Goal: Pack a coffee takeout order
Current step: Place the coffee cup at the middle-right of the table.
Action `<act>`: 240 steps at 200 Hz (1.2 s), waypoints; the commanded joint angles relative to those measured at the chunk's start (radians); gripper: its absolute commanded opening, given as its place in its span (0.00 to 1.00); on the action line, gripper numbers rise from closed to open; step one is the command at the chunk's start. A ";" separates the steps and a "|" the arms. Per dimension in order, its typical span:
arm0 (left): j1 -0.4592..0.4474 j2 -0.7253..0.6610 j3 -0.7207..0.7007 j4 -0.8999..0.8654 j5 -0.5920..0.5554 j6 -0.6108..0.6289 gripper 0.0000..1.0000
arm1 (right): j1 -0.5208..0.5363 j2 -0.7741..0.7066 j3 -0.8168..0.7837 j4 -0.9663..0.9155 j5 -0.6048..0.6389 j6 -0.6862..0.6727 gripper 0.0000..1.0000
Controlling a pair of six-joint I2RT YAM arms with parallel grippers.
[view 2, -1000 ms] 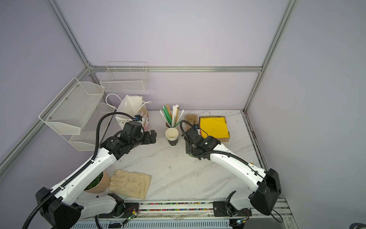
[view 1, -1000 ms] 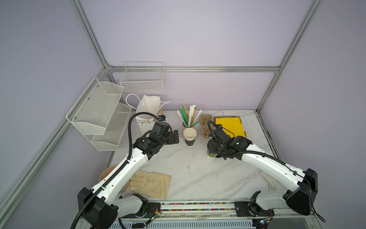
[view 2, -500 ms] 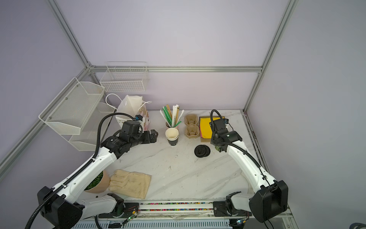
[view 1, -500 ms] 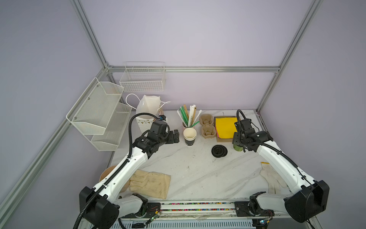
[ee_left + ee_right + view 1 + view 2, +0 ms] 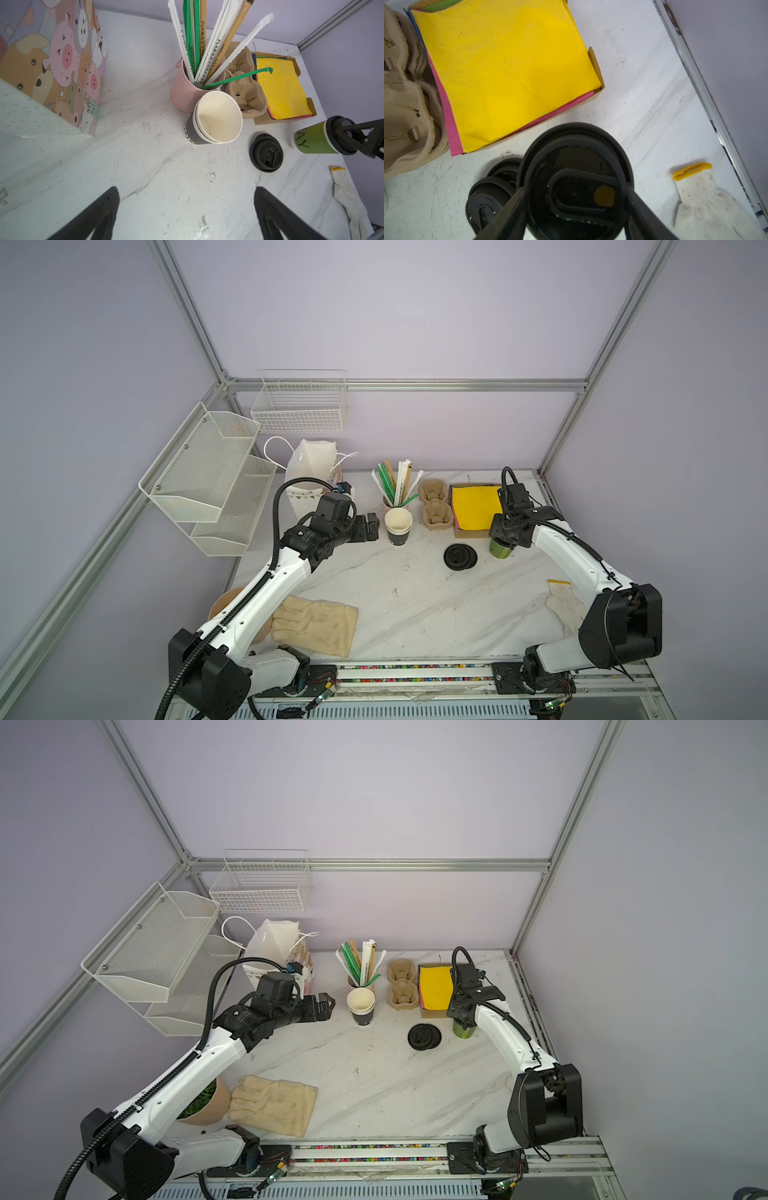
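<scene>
Left gripper (image 5: 371, 526) is held agape toward three o'clock; right gripper (image 5: 345, 138) is clamped on lidded cup (image 5: 309, 141), two o'clock.

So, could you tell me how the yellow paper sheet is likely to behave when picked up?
Probably floppy: the yellow paper sheet looks thin and creased. Likely very light, so the pink sheet beneath might drag along.

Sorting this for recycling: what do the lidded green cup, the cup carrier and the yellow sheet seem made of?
The green cup: probably paper, matte printed wall; its lid looks like black moulded plastic with a slight sheen. The cup carrier: moulded pulp, judging by the rough, fibrous brown surface. The yellow sheet: thin matte paper or tissue, faintly creased.
</scene>
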 commanded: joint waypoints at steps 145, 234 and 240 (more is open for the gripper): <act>0.007 -0.006 -0.035 0.030 0.022 0.020 1.00 | -0.015 0.035 -0.085 0.122 0.019 0.056 0.72; 0.008 0.004 -0.035 0.030 0.016 0.024 1.00 | -0.014 0.009 -0.065 0.122 0.048 0.066 0.80; 0.007 0.005 -0.036 0.031 0.016 0.024 1.00 | -0.015 0.007 -0.060 0.120 0.052 0.069 0.80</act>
